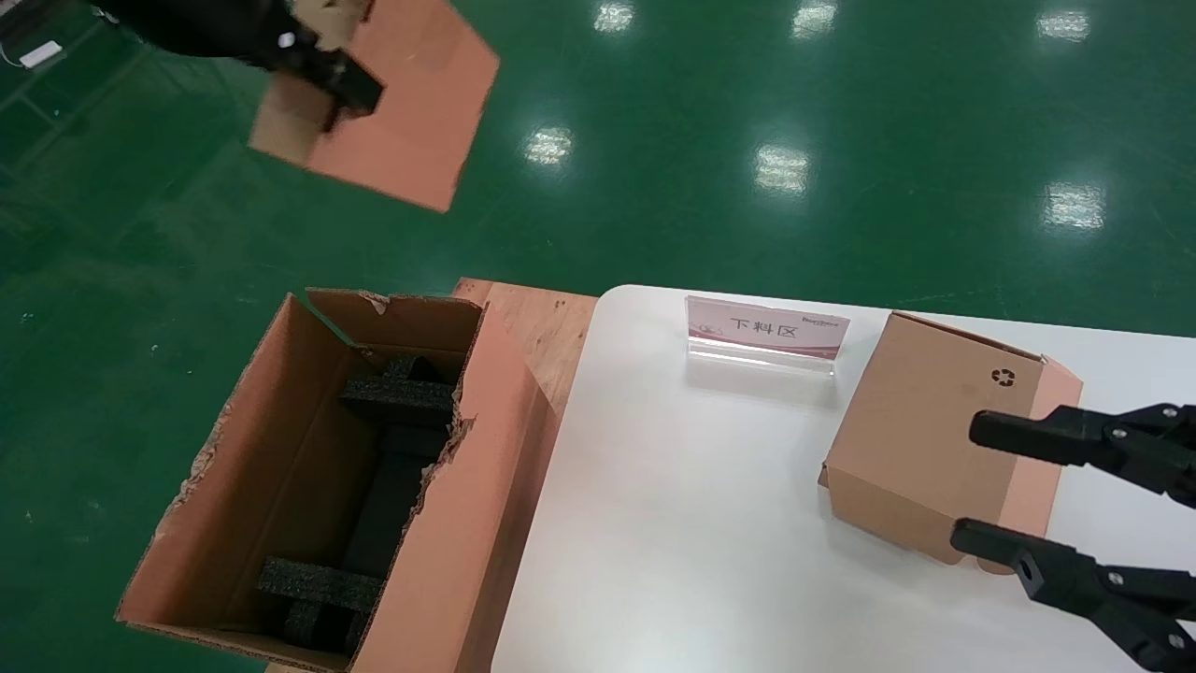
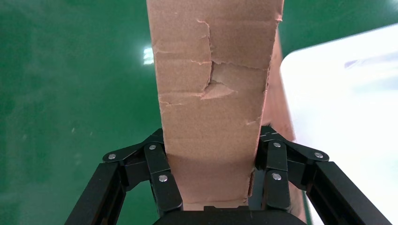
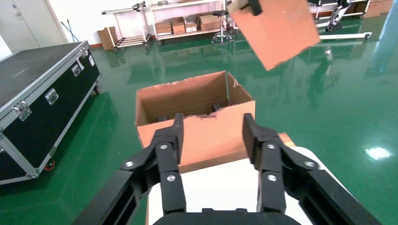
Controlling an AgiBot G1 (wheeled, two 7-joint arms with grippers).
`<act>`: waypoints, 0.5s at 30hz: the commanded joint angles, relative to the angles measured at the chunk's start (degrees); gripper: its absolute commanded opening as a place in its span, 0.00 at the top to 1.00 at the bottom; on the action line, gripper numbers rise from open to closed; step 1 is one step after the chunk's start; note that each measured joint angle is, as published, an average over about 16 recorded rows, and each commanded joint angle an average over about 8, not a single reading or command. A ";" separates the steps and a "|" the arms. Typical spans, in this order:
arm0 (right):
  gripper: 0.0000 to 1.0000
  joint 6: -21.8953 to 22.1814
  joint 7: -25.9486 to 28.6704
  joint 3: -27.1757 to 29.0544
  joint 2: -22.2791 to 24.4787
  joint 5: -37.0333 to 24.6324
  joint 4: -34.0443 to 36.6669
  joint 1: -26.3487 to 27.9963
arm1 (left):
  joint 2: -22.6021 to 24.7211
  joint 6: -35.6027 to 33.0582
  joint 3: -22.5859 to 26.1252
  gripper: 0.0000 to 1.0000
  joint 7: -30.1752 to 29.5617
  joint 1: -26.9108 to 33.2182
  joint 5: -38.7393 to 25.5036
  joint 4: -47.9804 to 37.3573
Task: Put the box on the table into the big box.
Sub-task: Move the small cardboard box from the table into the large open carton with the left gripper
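Observation:
My left gripper is shut on the small plain brown box and holds it tilted, high over the green floor, beyond the big box. In the left wrist view the fingers clamp both sides of the box, which has torn paper on its face. The big box stands open on a wooden surface left of the white table, with black foam blocks inside. My right gripper is open and empty beside the table's right side. The right wrist view shows this gripper, the big box and the held box.
A cardboard box with a black recycling symbol sits on the table just in front of my right gripper. A small sign stand is at the table's far edge. A wooden board lies under the big box. A black flight case stands farther off.

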State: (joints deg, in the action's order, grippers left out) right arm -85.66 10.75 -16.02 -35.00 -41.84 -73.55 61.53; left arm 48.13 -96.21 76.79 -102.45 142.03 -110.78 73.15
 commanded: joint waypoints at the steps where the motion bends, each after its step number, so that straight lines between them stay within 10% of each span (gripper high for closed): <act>1: 0.00 0.00 0.00 0.00 0.00 0.00 0.00 0.00 | -0.09 -1.02 1.29 1.00 0.87 1.26 0.74 -0.60; 15: 0.00 0.00 0.00 0.00 0.00 0.00 0.00 0.00 | -1.20 -3.03 20.06 1.00 -2.01 12.42 16.33 -3.23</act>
State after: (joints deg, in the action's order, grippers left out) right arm -85.66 10.75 -16.02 -35.00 -41.84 -73.55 61.53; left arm 47.18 -99.18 97.02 -104.71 154.13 -94.52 70.06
